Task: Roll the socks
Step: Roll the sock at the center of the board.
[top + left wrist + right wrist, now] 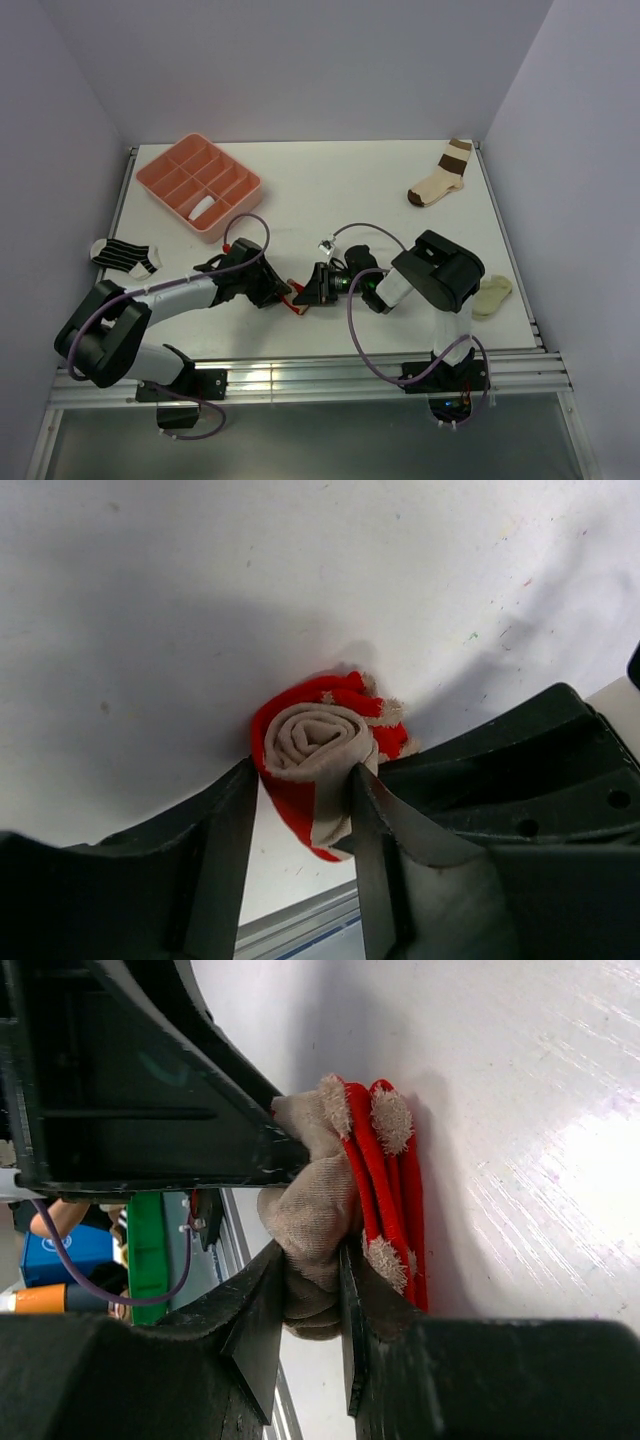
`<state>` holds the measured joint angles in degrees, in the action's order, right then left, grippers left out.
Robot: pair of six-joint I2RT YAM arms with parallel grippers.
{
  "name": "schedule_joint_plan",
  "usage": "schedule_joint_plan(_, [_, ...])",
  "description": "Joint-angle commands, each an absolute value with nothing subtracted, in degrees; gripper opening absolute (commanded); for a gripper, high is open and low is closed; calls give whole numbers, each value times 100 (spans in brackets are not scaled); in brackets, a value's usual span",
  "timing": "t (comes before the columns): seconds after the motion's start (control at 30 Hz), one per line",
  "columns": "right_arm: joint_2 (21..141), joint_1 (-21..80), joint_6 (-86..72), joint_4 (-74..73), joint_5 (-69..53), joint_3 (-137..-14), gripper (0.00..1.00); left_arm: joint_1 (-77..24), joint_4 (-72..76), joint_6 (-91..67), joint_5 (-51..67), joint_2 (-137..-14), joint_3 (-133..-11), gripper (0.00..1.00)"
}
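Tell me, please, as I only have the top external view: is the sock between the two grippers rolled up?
Observer: Yes. The left wrist view shows the tan sock wound into a spiral, with its red end wrapped around the outside.
Operator: What holds it on the left side?
Observer: The roll sits between the fingers of the left gripper, touching both.
Operator: And on the right?
Observer: The right gripper pinches a fold of the tan fabric, and the red layers lie against the table.

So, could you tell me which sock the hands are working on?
The red-ended tan sock, between left hand and right hand; the striped sock and brown-banded sock lie untouched.
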<state>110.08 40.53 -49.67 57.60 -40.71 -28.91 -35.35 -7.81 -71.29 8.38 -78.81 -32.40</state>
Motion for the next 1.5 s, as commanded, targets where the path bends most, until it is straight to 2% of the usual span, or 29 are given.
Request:
schedule_joint_plan(0.0, [11127, 4052, -4799, 4730, -3929, -2768, 0, -3560, -694, -7049, 879, -8182, -3243, 45])
schedule_joint_plan(0.1, [11031, 4052, -4755, 4615, -3894, -2830, 0, -3560, -825, -6970, 905, -8463, -3357, 39])
schedule_joint_plan(0.2, [10811, 4061, -4597, 4300, -3754, -2891, 7, -3560, -1167, -6804, 888, -8666, -3576, 30])
schedule_joint_plan(0.23, [10724, 4078, -4510, 4150, -3666, -2935, 17, -3560, -1343, -6751, 862, -8710, -3751, 26])
schedule_joint_plan(0.27, [10488, 4096, -4291, 3748, -3404, -2996, 22, -3560, -1667, -6619, 792, -8814, -3857, 19])
schedule_joint_plan(0.3, [10355, 4113, -4159, 3535, -3262, -2997, 25, -3560, -1670, -6540, 756, -8868, -3972, 16])
schedule_joint_plan(0.33, [10206, 4139, -4035, 3324, -3069, -3067, 33, -3560, -2079, -6452, 704, -8929, -4216, 14])
schedule_joint_plan(0.43, [9590, 4289, -3552, 2463, -2281, -3251, 43, -3568, -2705, -6118, 493, -9184, -4630, 13])
schedule_joint_plan(0.63, [8492, 4938, -2639, 1118, -477, -3717, 52, -3630, -3998, -5511, 106, -9799, -5834, 9])
schedule_joint_plan(0.77, [8367, 5685, -2172, 424, 1287, -4148, 55, -3647, -4472, -5204, 44, -10316, -6345, 11])
schedule_joint_plan(0.9, [8578, 6353, -1934, 229, 2354, -4551, 56, -3682, -4701, -4984, 44, -10652, -6749, 11])
schedule_joint_plan(1.13, [9359, 7057, -1635, 44, 3050, -5132, 57, -3735, -4975, -4843, 26, -10977, -7277, 10])
schedule_joint_plan(1.37, [10072, 7295, -1635, -123, 3419, -5449, 57, -3753, -5010, -4852, 26, -11065, -7383, 10])
schedule_joint_plan(1.47, [10283, 7312, -1687, -184, 3577, -5493, 54, -3762, -5010, -4852, 44, -11083, -7383, 11])
